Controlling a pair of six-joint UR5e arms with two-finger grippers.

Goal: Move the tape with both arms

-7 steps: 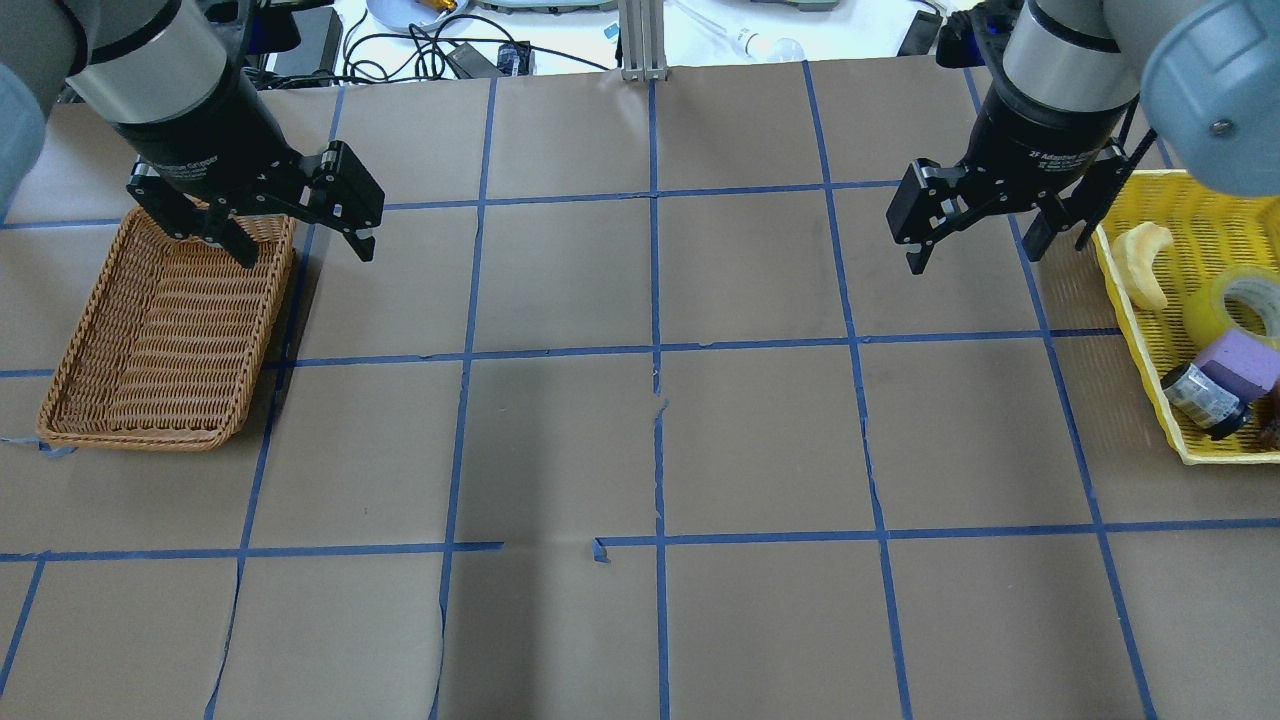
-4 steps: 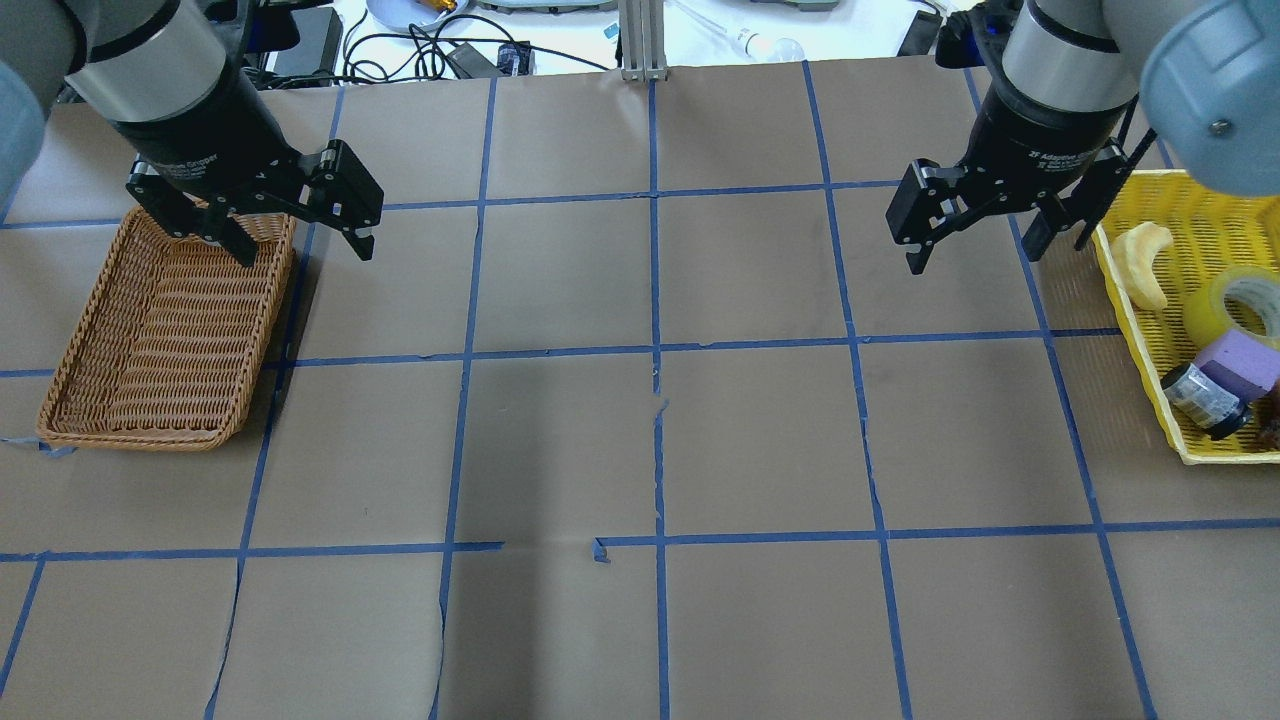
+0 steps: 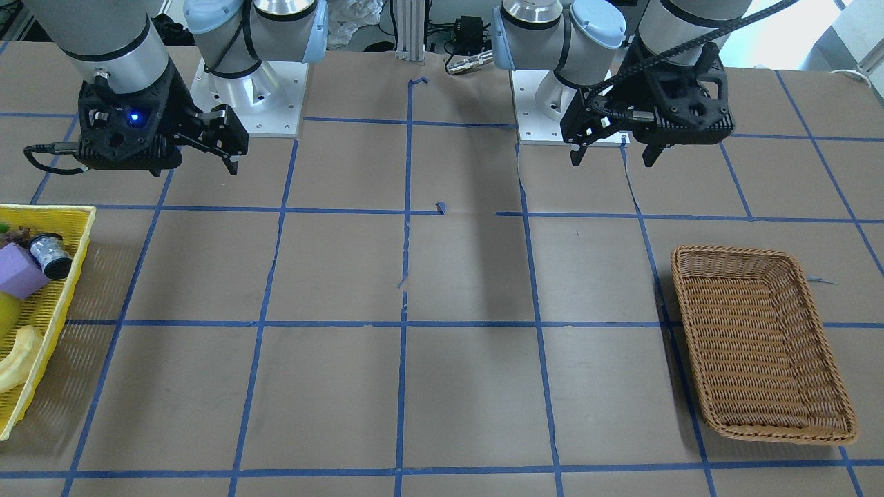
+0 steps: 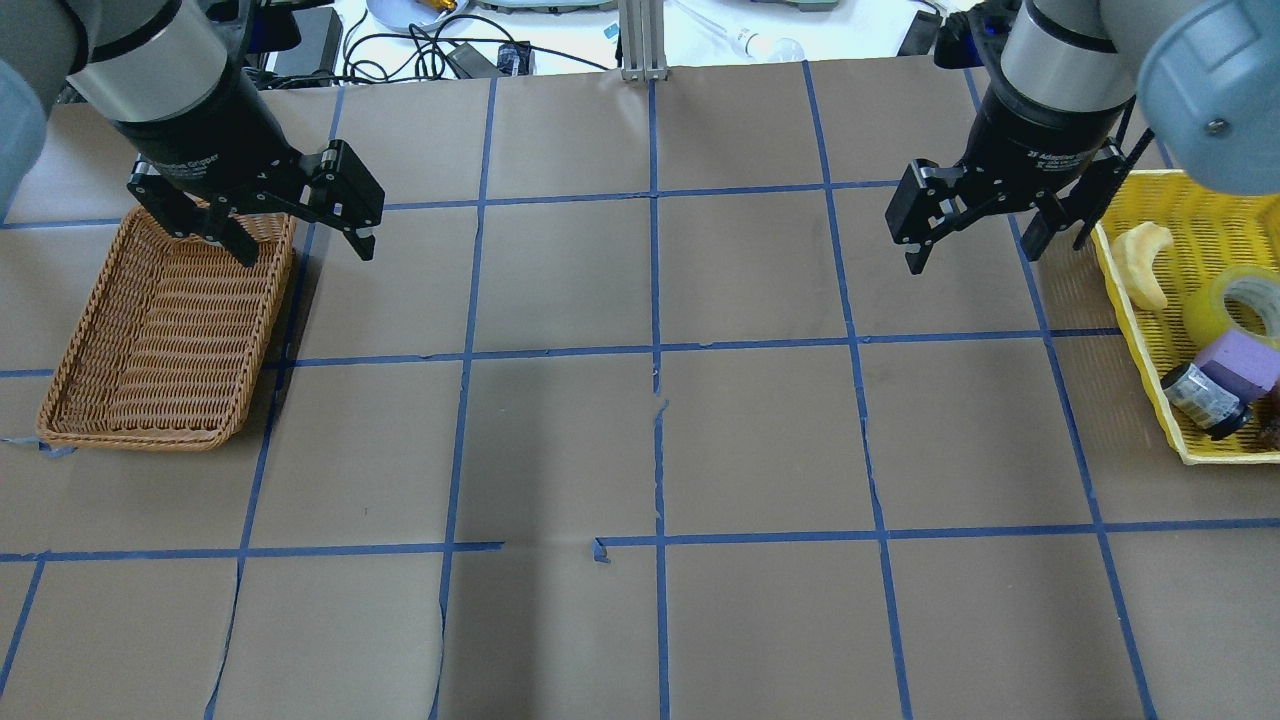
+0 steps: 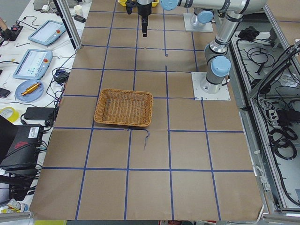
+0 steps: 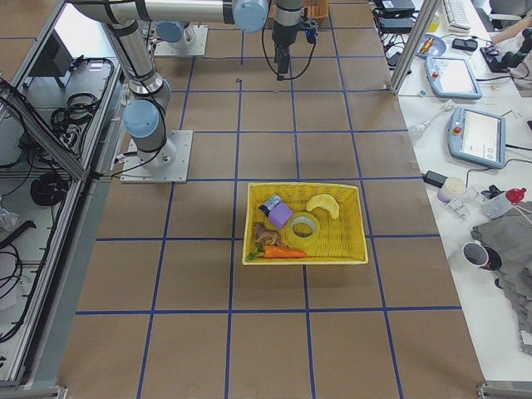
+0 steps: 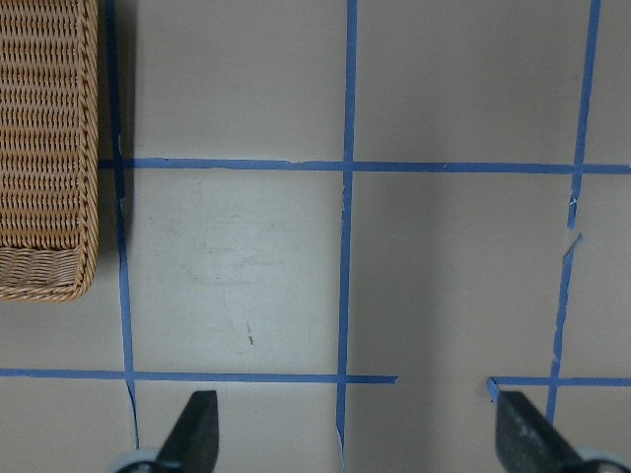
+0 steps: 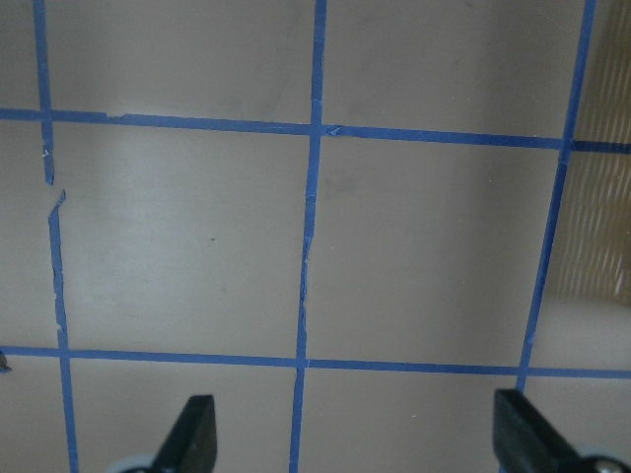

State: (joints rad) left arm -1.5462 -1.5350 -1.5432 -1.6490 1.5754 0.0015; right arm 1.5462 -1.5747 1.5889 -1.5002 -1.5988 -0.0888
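The translucent yellow tape roll (image 4: 1245, 300) lies in the yellow basket (image 4: 1128, 300) at the table's right edge. It also shows in the exterior right view (image 6: 302, 226). My right gripper (image 4: 970, 258) hangs open and empty above the table, just left of that basket and apart from the tape. My left gripper (image 4: 305, 250) hangs open and empty over the table to the right of the wicker basket (image 4: 130, 438). The right wrist view (image 8: 355, 419) and the left wrist view (image 7: 355, 424) show each gripper's fingers spread over bare paper.
The yellow basket also holds a purple block (image 4: 1245, 362), a small silvery spool with black ends (image 4: 1200, 398), a pale banana shape (image 4: 1148, 262) and a carrot (image 6: 283, 250). The wicker basket holds nothing. Blue tape lines grid the brown paper.
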